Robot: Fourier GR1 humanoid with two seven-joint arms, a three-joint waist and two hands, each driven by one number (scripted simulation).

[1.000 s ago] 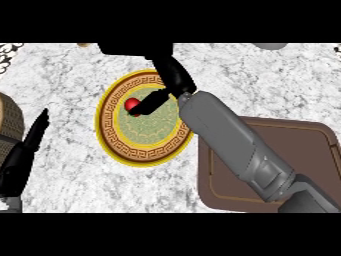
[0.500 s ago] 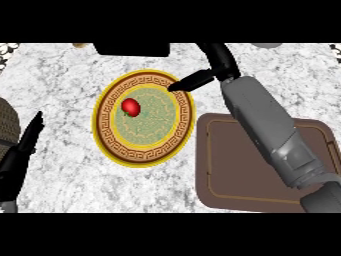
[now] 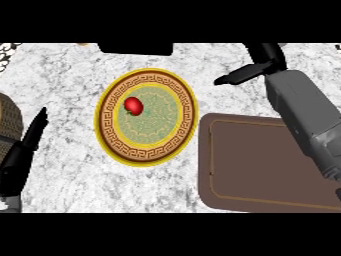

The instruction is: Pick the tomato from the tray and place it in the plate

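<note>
tomato [image 3: 134, 105] lies on the plate [image 3: 174, 145], left of centre. right hand [image 3: 250, 70], fingers relaxed and holding nothing, has pulled back beyond the plate's right rim since release. placement looks done. left hand [image 3: 21, 154] rests open, left of the plate.

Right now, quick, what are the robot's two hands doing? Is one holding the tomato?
Left hand: open, fingers straight, holding nothing.
Right hand: open, holding nothing, off to the plate's right.
The tomato sits on the plate.
</note>
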